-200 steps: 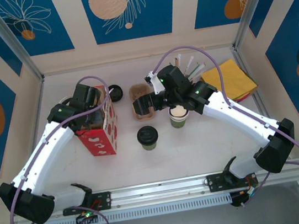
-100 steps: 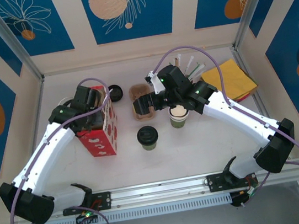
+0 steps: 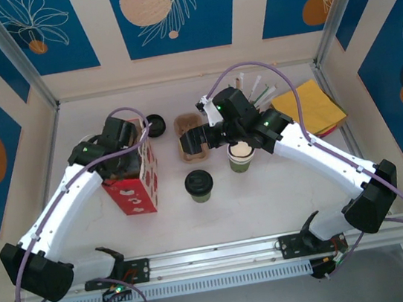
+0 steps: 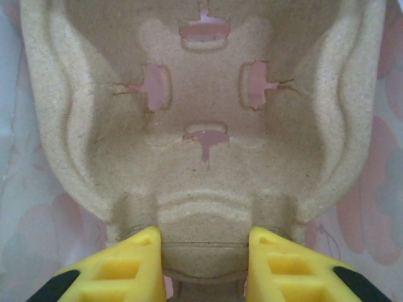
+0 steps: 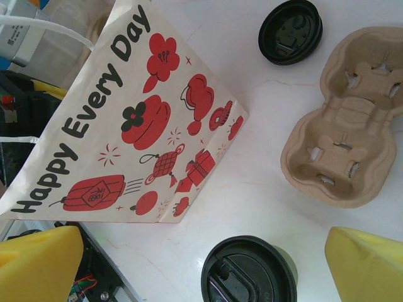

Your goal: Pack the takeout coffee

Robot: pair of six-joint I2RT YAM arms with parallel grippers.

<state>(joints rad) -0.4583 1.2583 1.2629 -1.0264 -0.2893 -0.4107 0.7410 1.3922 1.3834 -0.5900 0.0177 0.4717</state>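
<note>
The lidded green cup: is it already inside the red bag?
No, the lidded green cup stands on the table, apart from the red bag.

Top view's bright and even, lit from overhead, just faint soft shadows on the white table point(image 3: 268, 194). Left wrist view sits so close the pulp tray point(image 4: 208, 126) looks soft and grainy, and the yellow fingers point(image 4: 126, 267) of the left gripper point(image 4: 204, 238) go blurry at the bottom. Right wrist view's crisper, with a dull sheen on the lid of the takeout coffee point(image 5: 249, 274).
</note>
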